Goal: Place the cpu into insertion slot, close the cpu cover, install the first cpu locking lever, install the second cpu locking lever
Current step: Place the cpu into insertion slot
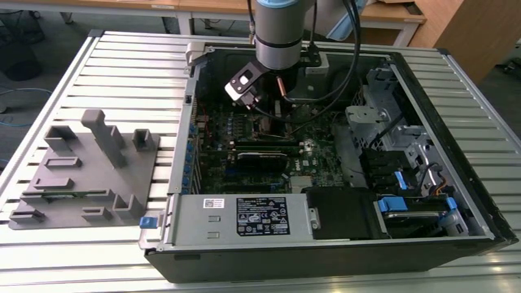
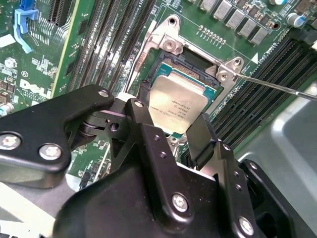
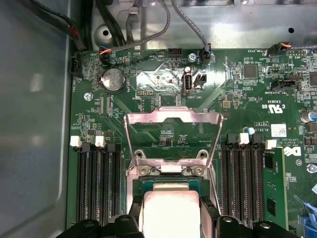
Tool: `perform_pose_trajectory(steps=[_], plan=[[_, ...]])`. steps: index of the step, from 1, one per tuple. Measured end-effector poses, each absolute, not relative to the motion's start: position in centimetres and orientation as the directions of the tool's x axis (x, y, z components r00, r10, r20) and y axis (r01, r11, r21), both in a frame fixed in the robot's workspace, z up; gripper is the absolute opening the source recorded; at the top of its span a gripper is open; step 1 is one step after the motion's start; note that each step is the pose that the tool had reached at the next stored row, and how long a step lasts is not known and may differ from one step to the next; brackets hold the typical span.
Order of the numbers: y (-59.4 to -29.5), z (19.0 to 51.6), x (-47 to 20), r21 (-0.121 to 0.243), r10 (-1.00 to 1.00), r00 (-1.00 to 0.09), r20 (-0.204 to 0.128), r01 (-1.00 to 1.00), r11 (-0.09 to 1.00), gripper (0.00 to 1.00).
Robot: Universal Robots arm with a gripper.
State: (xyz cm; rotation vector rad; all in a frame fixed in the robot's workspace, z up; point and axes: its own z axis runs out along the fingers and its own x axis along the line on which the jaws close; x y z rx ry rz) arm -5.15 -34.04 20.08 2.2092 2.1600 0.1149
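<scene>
In both wrist views the cpu [image 2: 181,105] [image 3: 170,210], a flat square chip with a dull silver top, sits between my two black fingers [image 2: 143,116] directly over the insertion slot [image 2: 190,67] [image 3: 171,184] in the green board. My gripper [image 2: 173,119] [image 3: 170,215] is shut on its edges. I cannot tell whether the chip rests in the socket or hangs just above it. The cpu cover [image 3: 172,119], a silvery frame, stands swung open behind the socket. A thin locking lever [image 2: 272,85] sticks out beside the socket. In the exterior view my gripper [image 1: 273,119] reaches down into the open computer case.
Long black memory slots [image 3: 96,183] [image 3: 245,181] flank the socket. A labelled grey power-supply box [image 1: 244,217] lies at the case's front, drive cages [image 1: 391,128] on the exterior view's right. A grey fixture block [image 1: 82,171] stands on the slatted table at that view's left.
</scene>
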Motion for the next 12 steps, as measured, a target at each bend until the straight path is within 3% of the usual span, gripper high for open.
perform_pose_trajectory(steps=[12], plan=[[-34.04, 19.71, -5.31, 0.087, 1.000, 0.022, 0.018, 0.996, -0.023, 0.54]])
